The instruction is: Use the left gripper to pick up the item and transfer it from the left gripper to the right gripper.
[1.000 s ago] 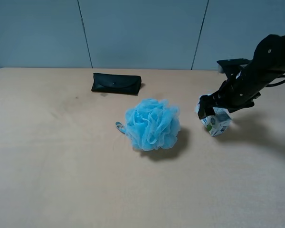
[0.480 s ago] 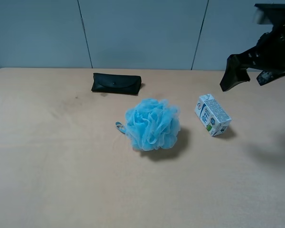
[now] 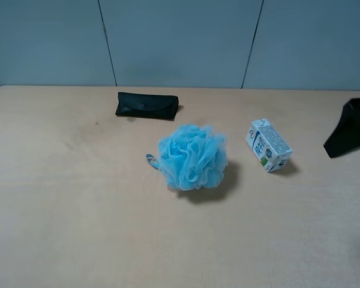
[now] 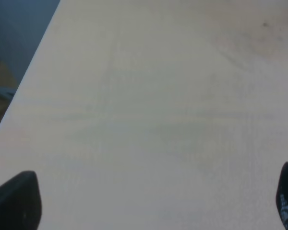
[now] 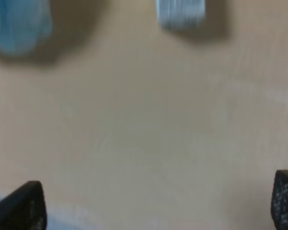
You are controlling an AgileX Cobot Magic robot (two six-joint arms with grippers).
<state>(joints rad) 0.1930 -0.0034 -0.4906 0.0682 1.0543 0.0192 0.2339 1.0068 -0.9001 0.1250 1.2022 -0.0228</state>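
Lying on its side on the pale desk point(image 3: 78, 228), the milk carton point(image 3: 269, 145) sits right of centre in the high view, gabled end toward the back wall and the green mark on its lower face. Nothing grips it. Bare desk surrounds it on every side, with a narrow shadow along its right edge.

Just beside it to the left, apart by a small strip of desk, is the fluffy blue bath sponge point(image 3: 192, 156), larger than the carton, its cord loop poking out on the far left side. Well behind the sponge, near the back edge of the desk, lies the flat black pouch point(image 3: 147, 105).

At the right edge of the high view a black part of the right arm point(image 3: 350, 135) juts in, well apart from the carton, with open desk between them. The right wrist view shows the right hand point(image 5: 158, 206) with its two fingertips point(image 5: 24, 208) spread wide and nothing between them; the carton and sponge appear blurred beyond.

The left wrist view shows the left hand point(image 4: 153, 201) likewise spread wide and empty, over bare desk close to the desk's side edge. The front half of the desk is open room.
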